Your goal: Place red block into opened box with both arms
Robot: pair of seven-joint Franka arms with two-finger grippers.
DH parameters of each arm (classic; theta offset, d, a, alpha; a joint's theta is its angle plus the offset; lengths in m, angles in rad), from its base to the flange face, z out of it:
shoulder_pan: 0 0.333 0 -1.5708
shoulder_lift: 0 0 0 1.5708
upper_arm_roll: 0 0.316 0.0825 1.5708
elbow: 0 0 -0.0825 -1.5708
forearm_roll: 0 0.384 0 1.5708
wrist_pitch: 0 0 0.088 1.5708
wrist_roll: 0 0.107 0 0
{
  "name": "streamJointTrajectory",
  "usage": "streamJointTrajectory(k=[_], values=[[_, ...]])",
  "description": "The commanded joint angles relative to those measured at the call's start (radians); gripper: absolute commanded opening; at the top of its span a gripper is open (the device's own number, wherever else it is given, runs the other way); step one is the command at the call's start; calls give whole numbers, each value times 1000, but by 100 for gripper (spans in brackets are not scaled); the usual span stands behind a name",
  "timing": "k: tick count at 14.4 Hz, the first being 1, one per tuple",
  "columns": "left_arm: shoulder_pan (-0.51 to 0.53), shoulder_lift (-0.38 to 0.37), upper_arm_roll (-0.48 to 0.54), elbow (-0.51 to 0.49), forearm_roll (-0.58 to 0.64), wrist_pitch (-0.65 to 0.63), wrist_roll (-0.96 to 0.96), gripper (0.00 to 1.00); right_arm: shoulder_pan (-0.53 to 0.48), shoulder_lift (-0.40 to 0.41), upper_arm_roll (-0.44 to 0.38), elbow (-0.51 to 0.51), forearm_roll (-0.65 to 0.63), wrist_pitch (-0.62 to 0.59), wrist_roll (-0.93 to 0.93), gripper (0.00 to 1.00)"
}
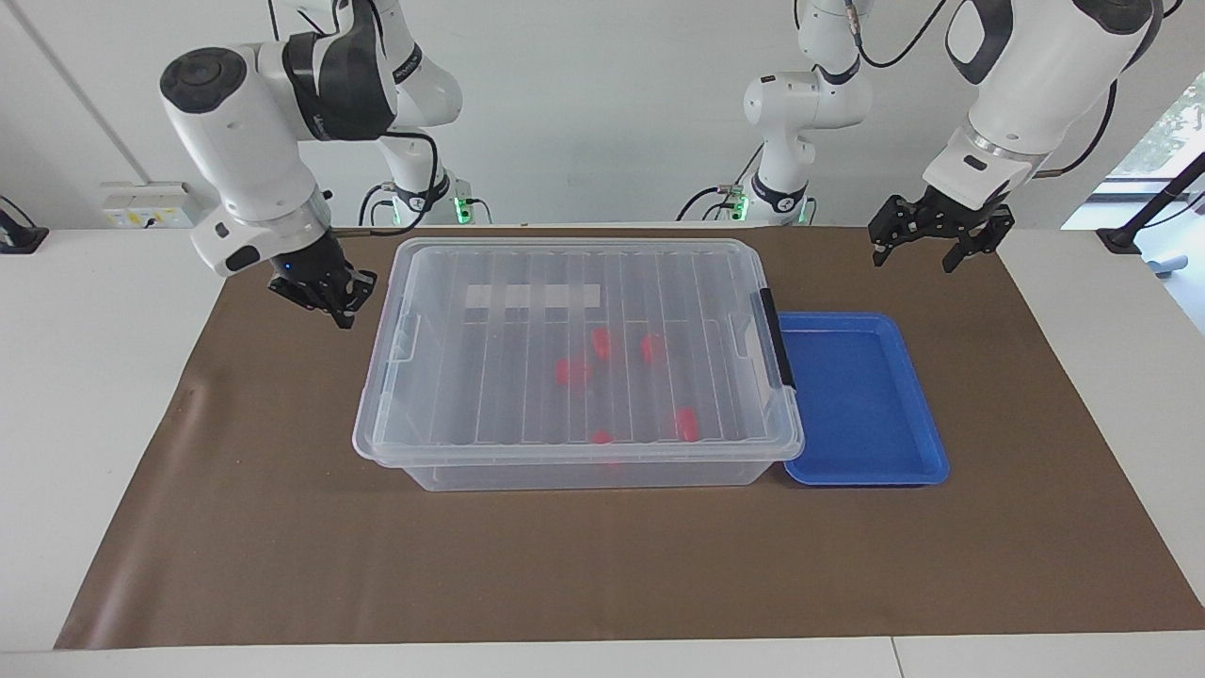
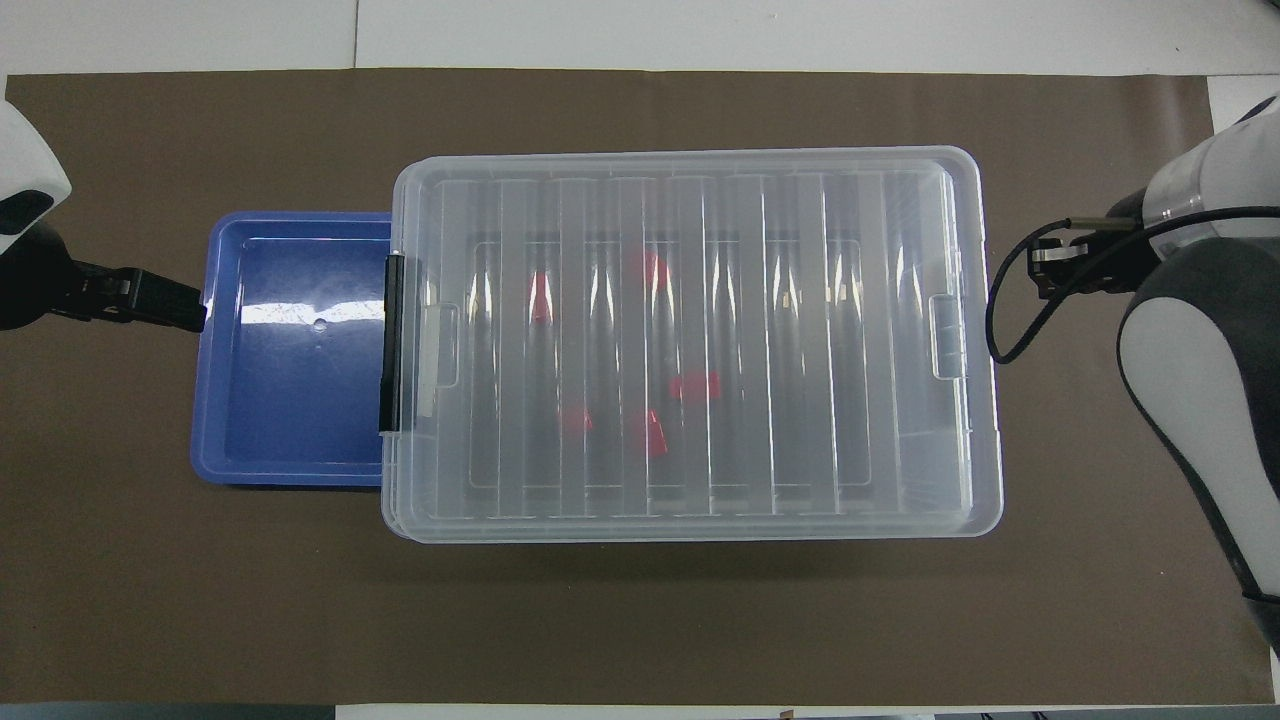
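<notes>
The box (image 1: 565, 473) stands mid-mat with its ribbed clear lid (image 1: 527, 377) lying flat on it. Several red blocks (image 1: 570, 370) show through the lid, seen from above as red blocks (image 2: 695, 386). My right gripper (image 1: 341, 306) hangs shut and empty over the mat just off the box's end toward the right arm's side, apart from the clear clip (image 1: 407, 337). From above, the right gripper (image 2: 1040, 270) sits clear of the box rim (image 2: 990, 500). My left gripper (image 1: 913, 261) is open, raised over the mat beside the blue tray; overhead, the left gripper (image 2: 195, 312) meets the tray's edge.
An empty shallow blue tray (image 1: 932, 443) lies against the box end that carries the black clip handle (image 1: 777, 339). My two white arms (image 1: 781, 113) with green-lit bases stand at the robots' edge of the table. Brown mat covers the table around the box.
</notes>
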Motion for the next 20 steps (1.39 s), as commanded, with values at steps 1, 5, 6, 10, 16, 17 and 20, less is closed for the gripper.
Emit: streamJointTrajectory(k=[1,5,6,10,16,17,20], values=[[3,-28,-3,-20,19,-5,10,100,-30,-84,1,-3,17,-79,-3,100],[9,-14,-3,15,7,-22,12,100,-67,-93,0,0,17,-130,-32,100],[9,-9,-3,29,7,-36,12,100,-70,-96,-2,0,17,-144,-41,100],[9,-9,-3,32,7,-50,13,100,-153,-89,-20,23,40,-157,-107,100],[10,-20,1,6,7,-47,13,100,-142,-90,-14,14,37,-144,-118,100],[7,-20,1,6,7,-47,7,100,-141,-90,-10,15,37,-145,-127,100],[10,-20,1,6,7,-44,7,100,-141,-90,-8,15,37,-145,-135,100]])
